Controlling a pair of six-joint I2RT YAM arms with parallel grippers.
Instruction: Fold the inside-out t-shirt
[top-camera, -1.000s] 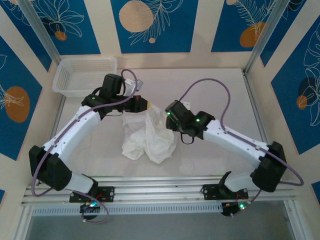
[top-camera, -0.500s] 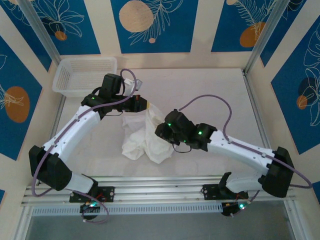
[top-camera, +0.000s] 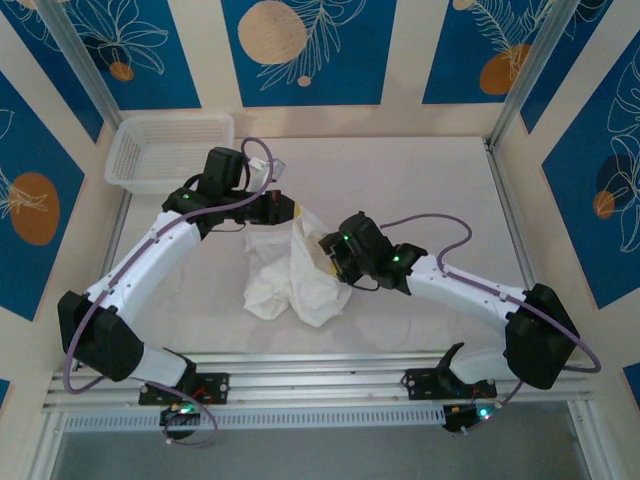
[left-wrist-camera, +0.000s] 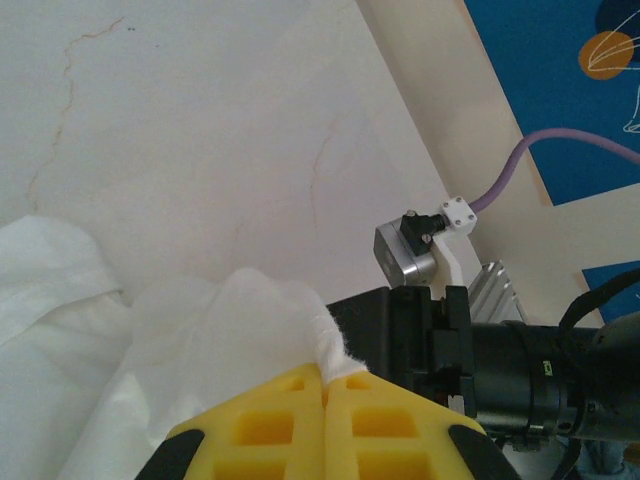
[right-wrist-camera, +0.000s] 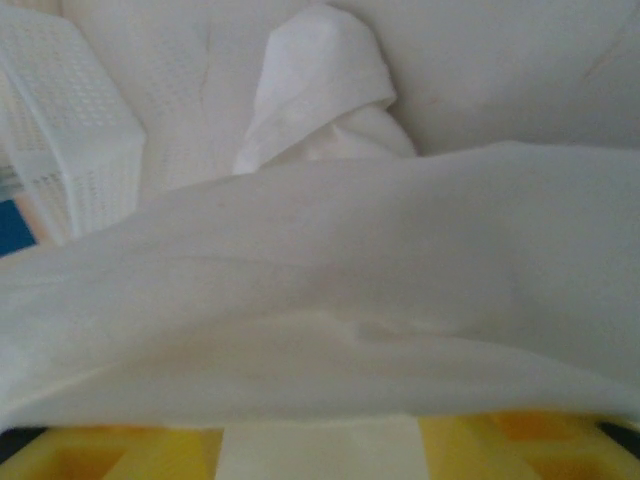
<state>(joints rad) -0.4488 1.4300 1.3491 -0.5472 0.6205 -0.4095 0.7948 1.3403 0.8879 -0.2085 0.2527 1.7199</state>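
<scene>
Nearest, the plain white crumpled cloth t-shirt (top-camera: 290, 285) lies heaped about the middle of the pale bench (top-camera: 430, 190), a little toward 6 o'clock. At the heap's 3 o'clock side the yellow-padded right gripper (top-camera: 324, 260) noses into the cloth, its jaws standing apart with fabric draped over and between them. At the heap's 12 o'clock edge the left gripper (top-camera: 290, 211) is clamped tight on a raised fold of the t-shirt. Farthest, at 10 o'clock, a white plastic mesh basket (top-camera: 165, 150) sits in the bench corner.

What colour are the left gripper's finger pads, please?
Yellow pads, best seen in the left wrist view.
</scene>
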